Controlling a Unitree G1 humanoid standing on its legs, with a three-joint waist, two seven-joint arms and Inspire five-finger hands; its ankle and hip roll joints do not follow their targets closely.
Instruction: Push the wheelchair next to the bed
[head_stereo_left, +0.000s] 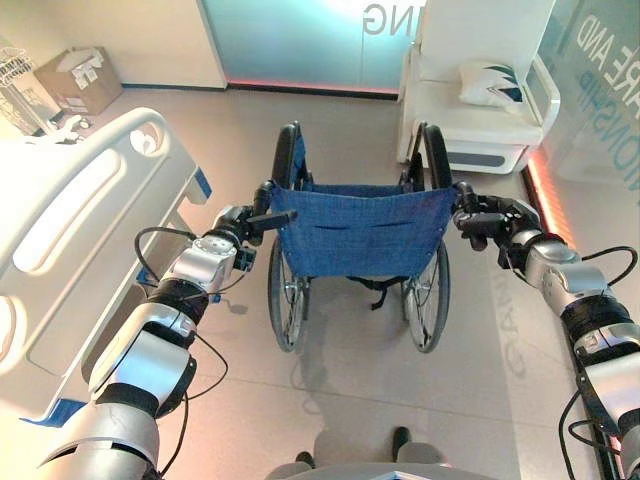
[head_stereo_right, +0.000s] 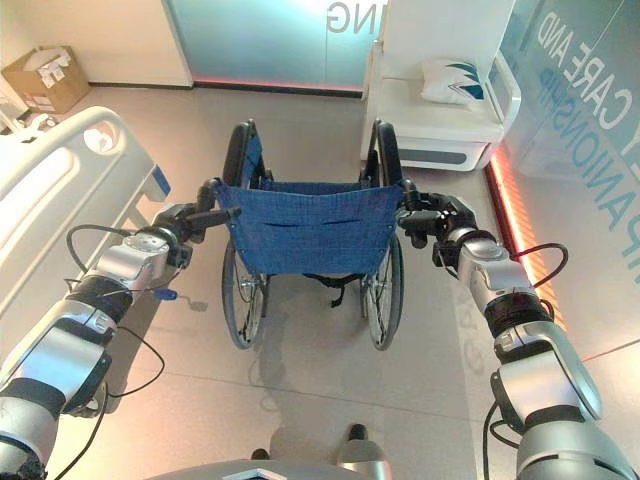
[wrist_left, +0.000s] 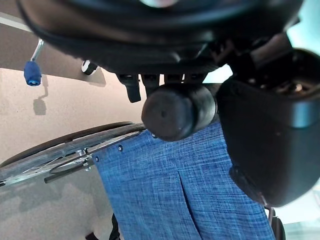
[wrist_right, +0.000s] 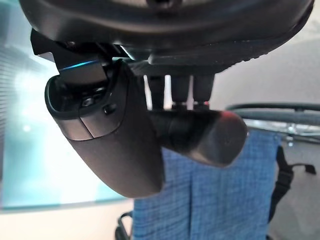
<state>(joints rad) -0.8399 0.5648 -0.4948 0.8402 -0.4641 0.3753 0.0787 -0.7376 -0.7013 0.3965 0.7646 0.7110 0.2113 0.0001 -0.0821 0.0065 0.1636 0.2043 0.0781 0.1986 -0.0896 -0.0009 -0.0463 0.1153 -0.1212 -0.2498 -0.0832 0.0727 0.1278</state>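
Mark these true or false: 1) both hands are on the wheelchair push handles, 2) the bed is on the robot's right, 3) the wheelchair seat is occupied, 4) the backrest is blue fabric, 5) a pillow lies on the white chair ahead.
1) True. The left hand is on one push handle of the wheelchair, still open, and the right hand is curled around the other; both wrist views show a handle end past the fingers.
2) False. The bed stands on the robot's left.
3) False. Nobody sits in it; only the backrest and frame are seen.
4) True. The backrest is blue woven cloth.
5) True. A white pillow with a dark pattern rests on the white chair ahead on the right.
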